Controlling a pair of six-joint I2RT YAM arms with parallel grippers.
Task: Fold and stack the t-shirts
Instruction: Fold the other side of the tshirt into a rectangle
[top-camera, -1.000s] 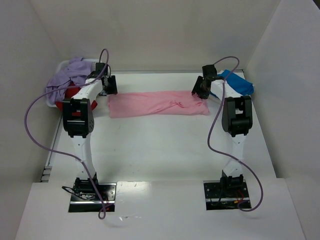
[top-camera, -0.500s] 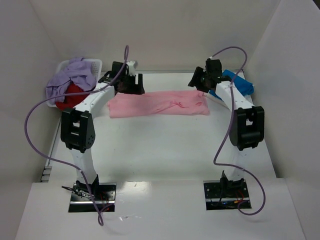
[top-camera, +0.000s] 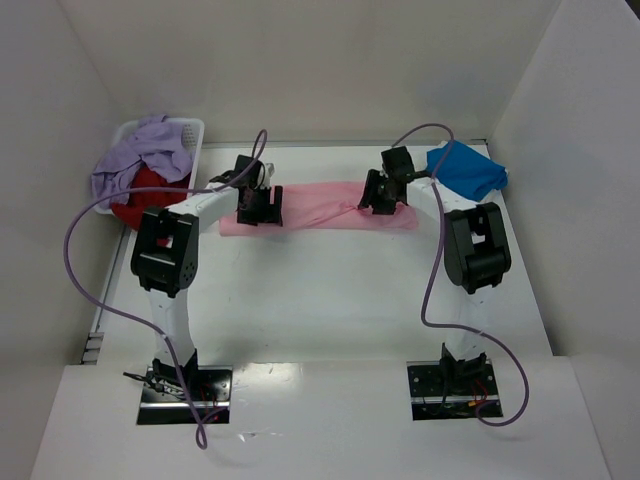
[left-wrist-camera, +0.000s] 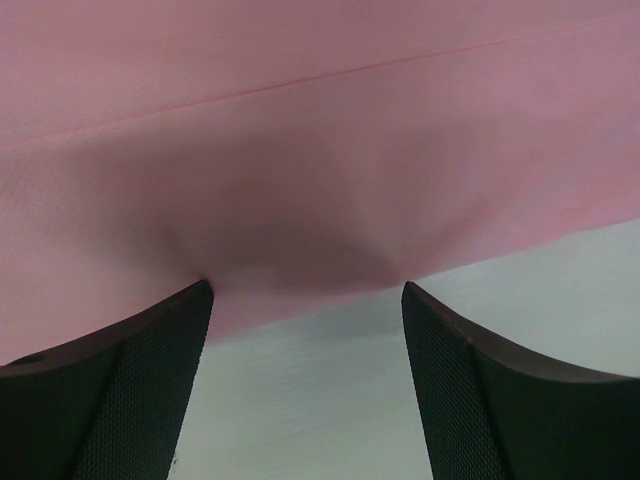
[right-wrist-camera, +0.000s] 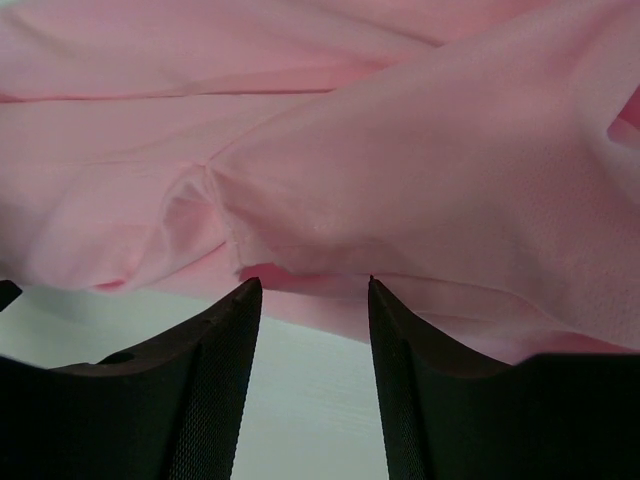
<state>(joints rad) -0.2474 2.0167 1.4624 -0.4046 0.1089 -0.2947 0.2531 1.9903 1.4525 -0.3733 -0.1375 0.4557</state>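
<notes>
the lavender t-shirt (top-camera: 140, 155) and red t-shirt (top-camera: 140, 197) lie heaped in the basket (top-camera: 190, 126). the left tool (top-camera: 258, 205) has dropped from the far side onto the near hem of the light pink t-shirt (top-camera: 320, 205), a long strip across the far worktop (top-camera: 320, 300), jaws wide and empty. the right tool (top-camera: 378, 195) has likewise come in over the strip, jaws parted, gripping nothing, the blue t-shirt (top-camera: 465, 170) just beyond; both seem poised to pinch for the next fold.
</notes>
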